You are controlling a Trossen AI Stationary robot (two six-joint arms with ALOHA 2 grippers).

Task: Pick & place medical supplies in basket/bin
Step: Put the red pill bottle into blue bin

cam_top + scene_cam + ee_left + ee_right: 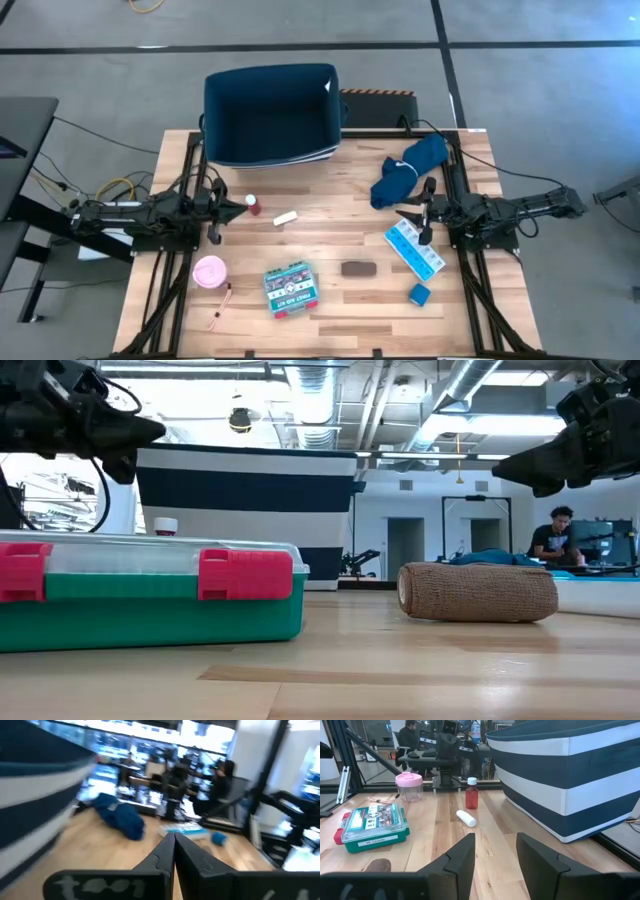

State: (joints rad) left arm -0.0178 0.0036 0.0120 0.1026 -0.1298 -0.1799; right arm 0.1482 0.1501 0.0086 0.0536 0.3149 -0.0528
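Note:
The navy basket (270,115) with pale stripes stands at the far edge of the table (330,240). Spread on the wood are a teal first-aid box (289,287), a clear cup with a pink lid (209,271), a brown oblong (358,268), a pill strip (415,250), a small blue box (419,293), sticks (222,305), a white tube (285,217) and a red vial (254,205), which stands upright. My left gripper (240,207) is shut, held above the table just left of the vial. My right gripper (495,847) is open, hovering near the pill strip's far end.
A crumpled blue cloth (410,168) lies at the far right, just beyond my right gripper. Bare wood shows in the middle between the white tube and the brown oblong. Black frame rails (180,260) run along both table sides. A person (555,535) sits in the room behind.

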